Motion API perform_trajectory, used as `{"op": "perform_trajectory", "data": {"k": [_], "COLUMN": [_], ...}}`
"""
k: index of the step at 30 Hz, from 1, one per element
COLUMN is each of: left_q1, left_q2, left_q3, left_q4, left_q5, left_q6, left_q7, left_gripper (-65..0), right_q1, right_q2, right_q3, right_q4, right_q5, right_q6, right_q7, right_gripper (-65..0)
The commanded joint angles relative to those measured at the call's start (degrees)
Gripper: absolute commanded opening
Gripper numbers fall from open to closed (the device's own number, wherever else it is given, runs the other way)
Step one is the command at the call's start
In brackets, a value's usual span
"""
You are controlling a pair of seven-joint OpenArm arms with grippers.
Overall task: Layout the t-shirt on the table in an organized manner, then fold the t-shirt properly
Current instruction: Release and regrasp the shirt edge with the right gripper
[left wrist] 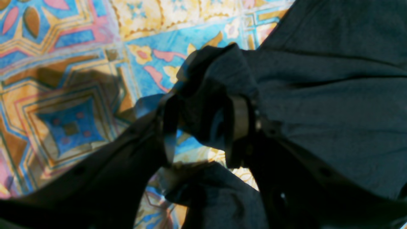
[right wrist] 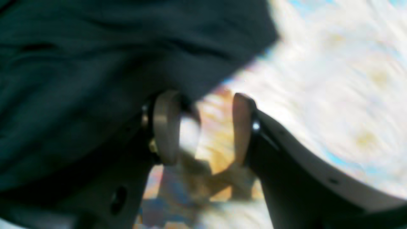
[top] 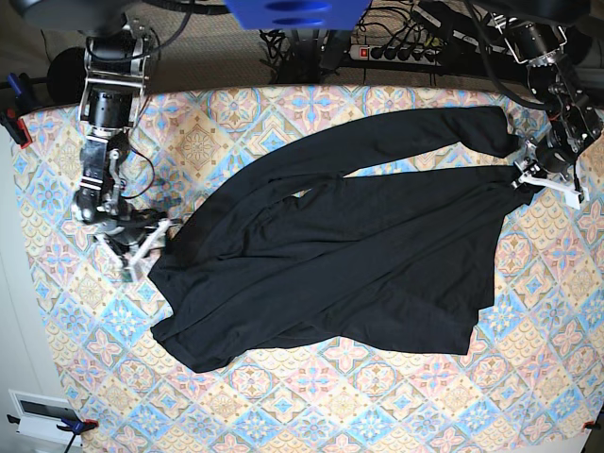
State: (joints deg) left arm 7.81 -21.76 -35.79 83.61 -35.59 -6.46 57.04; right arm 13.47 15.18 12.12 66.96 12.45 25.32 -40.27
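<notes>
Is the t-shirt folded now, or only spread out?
Only spread out: the t-shirt lies wrinkled and uneven on the table, with no neat fold.

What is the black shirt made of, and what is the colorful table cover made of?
The t-shirt looks like soft, matte knit fabric: it wrinkles, drapes and bunches between the left gripper. The table cover looks like printed cloth with tile-like diamonds; it lies flat, though its exact material is hard to tell.

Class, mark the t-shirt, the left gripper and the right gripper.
t-shirt [top: 359, 255], base view, middle of the body.
left gripper [left wrist: 203, 127], left wrist view, cloth bunched between the fingertips.
right gripper [right wrist: 203, 127], right wrist view, gap between fingertips.
</notes>
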Motion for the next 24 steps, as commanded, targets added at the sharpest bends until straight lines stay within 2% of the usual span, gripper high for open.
{"op": "perform_trajectory", "data": {"k": [1, 10, 18, 21, 24], "left_q1": [-0.56, -0.65, -0.65, -0.65, -0.65], "left_q2": [-1.14, -1.14, -1.23, -1.23, -1.23], "left_q3": [-0.47, -0.39, -0.39, -0.39, -0.39], "left_q4": [1.00, 1.00, 1.00, 1.00, 1.00], "left_q5": [-0.49, -0.49, -0.49, -0.49, -0.49], "left_q6": [-0.18, -0.18, -0.27, -0.27, -0.27], "left_q7": [-0.73, -0.73, -0.73, -0.73, -0.73], "left_gripper": [-41.2, -41.2, -41.2, -41.2, -41.2], "right_q1": [1.51, 0.99, 0.99, 0.99, 0.99], "right_q2": [1.04, 0.78, -2.30, -2.74, -3.53], "right_q3": [1.29, 2.52, 2.43, 2.52, 2.52], "right_q4": [0.87, 0.87, 0.34, -0.10, -0.37], "right_q5": [0.52, 0.61, 0.61, 0.61, 0.61], "right_q6": [0.13, 0.22, 0.31, 2.41, 2.50], "right_q7": [1.28, 0.93, 1.11, 0.93, 1.11], "right_gripper": [-40.2, -40.2, -39.9, -37.8, -37.3]}}
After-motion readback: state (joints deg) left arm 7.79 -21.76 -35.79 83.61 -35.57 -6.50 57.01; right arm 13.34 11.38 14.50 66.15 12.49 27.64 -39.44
